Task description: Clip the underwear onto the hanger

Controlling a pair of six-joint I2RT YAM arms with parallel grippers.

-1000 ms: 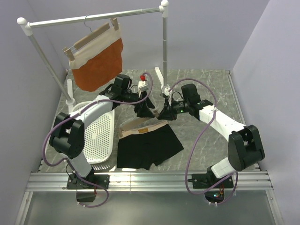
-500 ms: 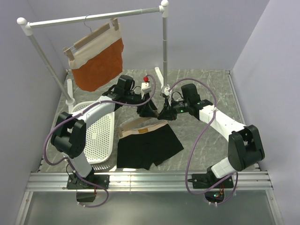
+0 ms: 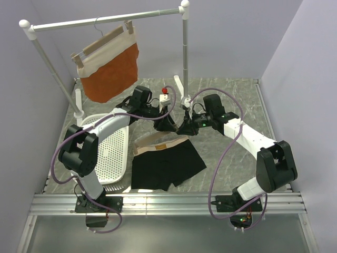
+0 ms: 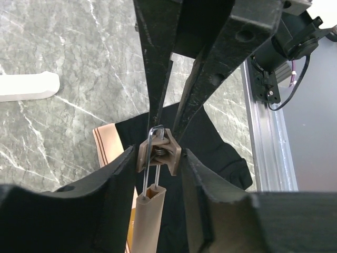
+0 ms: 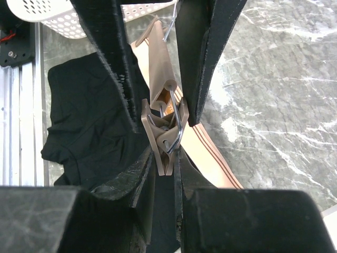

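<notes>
The black underwear lies flat on the table, its tan waistband toward the back. It also shows in the left wrist view and the right wrist view. Both grippers meet just above the waistband at one wooden clip of the pale hanger. My left gripper has its fingers against both sides of that clip. My right gripper is shut on the clip's jaw end. The hanger bar runs away under the left gripper's fingers. In the top view the hanger bar shows beside the waistband.
A white perforated basket lies left of the underwear. A rust-orange garment hangs from the white rail at the back left. The rack's right pole stands just behind the grippers. A metal rail runs along the near edge.
My left gripper has shifted slightly right, closer against the right gripper. The right arm and the underwear have not moved.
</notes>
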